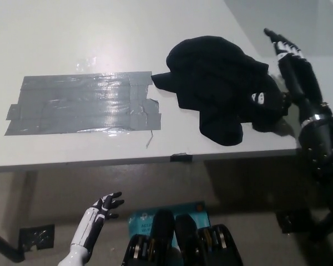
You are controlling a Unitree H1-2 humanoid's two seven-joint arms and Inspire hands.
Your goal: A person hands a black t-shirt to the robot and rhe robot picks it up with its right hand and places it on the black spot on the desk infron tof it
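One broad white desk (pixel 72 27) fills most of the head view, its near edge running across the picture a little below the middle, with darker floor beneath it. On the desk's left half lies a wide patch of shiny grey tape (pixel 83 104), made of overlapping strips with ragged ends, catching the light in pale streaks. To the right of that patch sits the black t-shirt (pixel 211 83), crumpled into a loose heap; one small fold at its left side just touches the tape's upper right corner, while the bulk of the cloth lies off the tape on bare desk, its lower lobe reaching close to the desk's near edge. The black right arm (pixel 319 138) comes up from the lower right, rising past the desk's edge beside the shirt. At its end the right hand (pixel 291 58) is stretched out flat above the desk just right of the heap, its fingers (pixel 277 37) extended and a little apart, holding nothing; the shirt's right side lies close against the wrist, and whether cloth and wrist touch cannot be told. Down at the lower left, below the desk's edge, the white left hand (pixel 106 205) rests in the air with its dark-tipped fingers spread and empty.
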